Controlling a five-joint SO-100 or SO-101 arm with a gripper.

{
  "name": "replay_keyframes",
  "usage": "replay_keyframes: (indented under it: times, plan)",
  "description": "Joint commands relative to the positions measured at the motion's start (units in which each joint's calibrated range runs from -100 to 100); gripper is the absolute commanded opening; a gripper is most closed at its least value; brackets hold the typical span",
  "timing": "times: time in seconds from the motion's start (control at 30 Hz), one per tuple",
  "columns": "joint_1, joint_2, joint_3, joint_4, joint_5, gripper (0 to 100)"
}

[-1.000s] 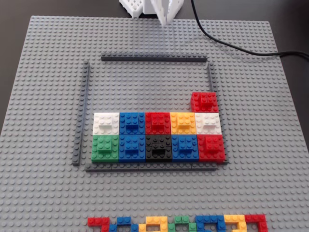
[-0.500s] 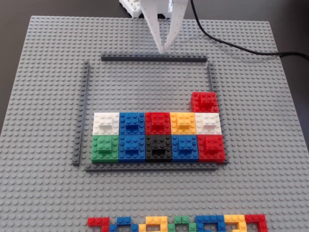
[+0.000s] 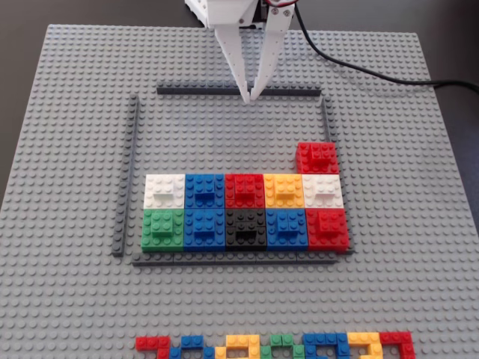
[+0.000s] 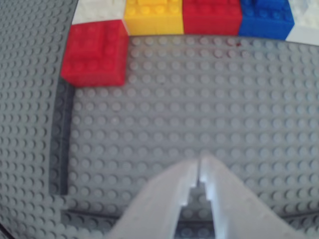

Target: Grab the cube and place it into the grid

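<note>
The red cube (image 3: 317,157) sits inside the dark-grey grid frame (image 3: 135,149), at the right side of the third row, against the frame's right strip and above a white block. In the wrist view the red cube (image 4: 95,52) is at the upper left. My white gripper (image 3: 249,97) is shut and empty, its tips together over the frame's far strip (image 3: 202,90), well away from the cube. In the wrist view the gripper (image 4: 199,160) points at bare baseplate inside the frame.
Two full rows of coloured blocks (image 3: 244,209) fill the near part of the frame. A thin multicoloured strip (image 3: 277,346) lies at the near edge of the light-grey baseplate (image 3: 419,247). A black cable (image 3: 374,71) runs off at the far right.
</note>
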Motion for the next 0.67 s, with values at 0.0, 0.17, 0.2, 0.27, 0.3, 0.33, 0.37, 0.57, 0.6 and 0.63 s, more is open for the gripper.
replay_keyframes:
  times: [0.0,0.17,0.2,0.27,0.3,0.33,0.37,0.57,0.6,0.63]
  plan:
    - [0.25,-2.03,1.79,-0.76,0.00,0]
    - [0.25,-2.03,3.87,-0.91,0.15,0]
    - [0.33,-2.03,4.15,-0.86,0.39,0]
    - [0.33,-2.12,4.15,-0.71,0.20,0]
    - [0.33,-2.12,4.15,-0.57,0.10,0]
    - [0.33,-2.12,4.15,-0.42,0.10,0]
    - [0.33,-2.12,4.15,-0.27,0.00,0]
    - [0.33,-2.12,4.15,0.80,0.10,0]
    - [0.33,-2.12,4.15,0.95,0.10,0]
    - [0.33,-2.12,4.15,1.00,0.10,0]
